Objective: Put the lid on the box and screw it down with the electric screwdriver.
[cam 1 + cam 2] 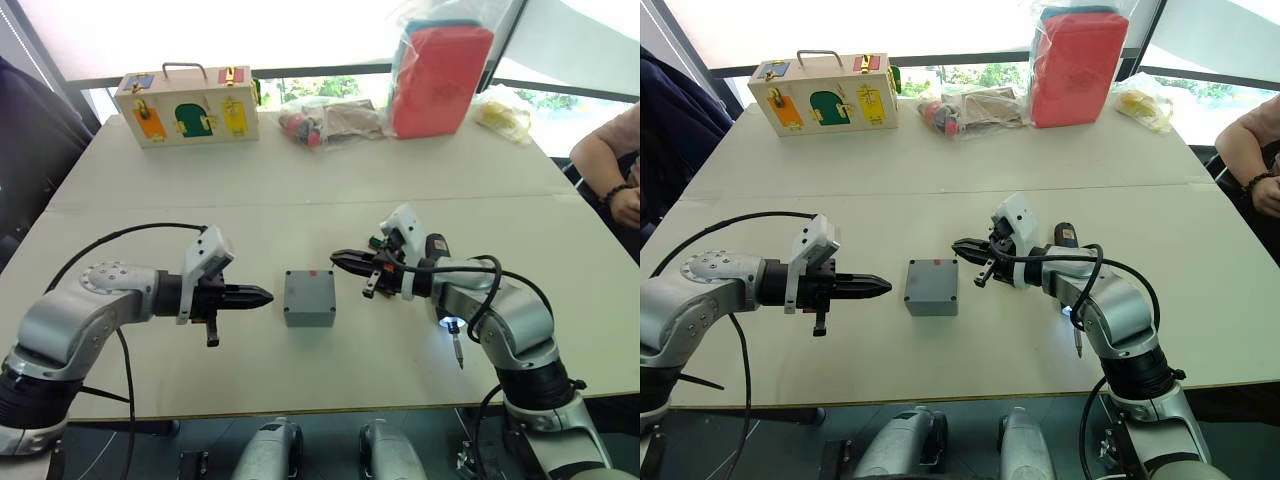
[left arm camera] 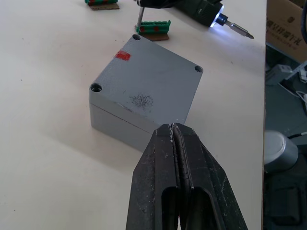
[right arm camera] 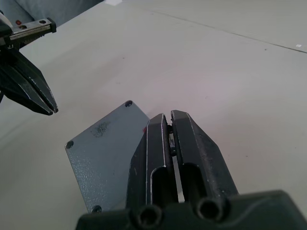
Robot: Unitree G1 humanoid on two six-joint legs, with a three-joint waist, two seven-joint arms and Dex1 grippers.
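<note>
Pale tabletop (image 1: 300, 215), lidded box (image 1: 309, 297) dead centre, closed left claw (image 1: 262, 296) at its nine o'clock, closed right claw (image 1: 338, 261) near two, apparently bracketing it, electric screwdriver (image 1: 452, 335) glowing at four.

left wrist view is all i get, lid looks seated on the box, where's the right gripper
Observer: The right gripper hangs just off the right side of the box, shut, not touching it.
Operator: is it holding the screwdriver
Observer: No. The electric screwdriver lies on the table by the right forearm, tip lit.
Operator: anyone nearby
Observer: A person's arm is at the table's far right edge.
</note>
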